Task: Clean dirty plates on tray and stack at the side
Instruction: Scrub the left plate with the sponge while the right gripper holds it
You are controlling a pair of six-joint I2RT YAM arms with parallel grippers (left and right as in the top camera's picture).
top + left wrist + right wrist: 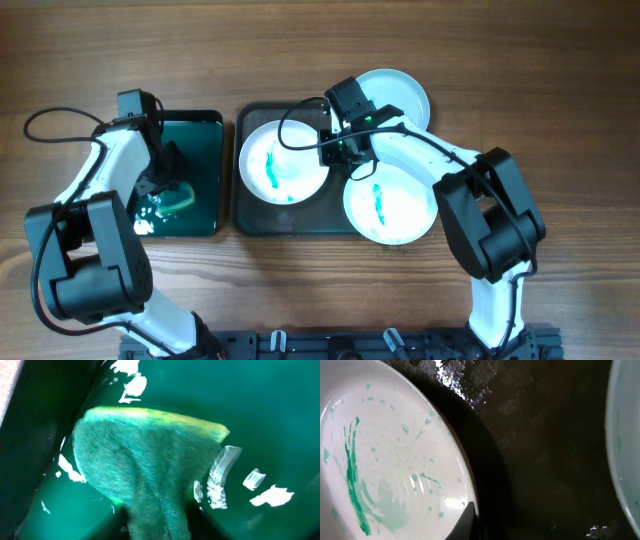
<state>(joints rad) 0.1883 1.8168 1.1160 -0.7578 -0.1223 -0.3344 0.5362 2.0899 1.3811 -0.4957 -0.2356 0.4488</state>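
Streaked round white plate point(283, 162) lay at left end of large dark grey rectangular tray point(300, 224). Right gripper point(345, 150) hung over tray centre, that plate just beside it toward tray's left end. One fingertip point(467, 522) showed at plate rim; open or closed, could not tell. Left gripper point(165, 188), beyond tray's left edge, seemed clamped on green scouring pad point(145, 480); judged nearer arm for wiping.

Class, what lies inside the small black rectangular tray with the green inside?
A green scouring sponge with a yellow edge, pinched by the left gripper, dips into green liquid. The small black tray floor under sponge and gripper is hidden.
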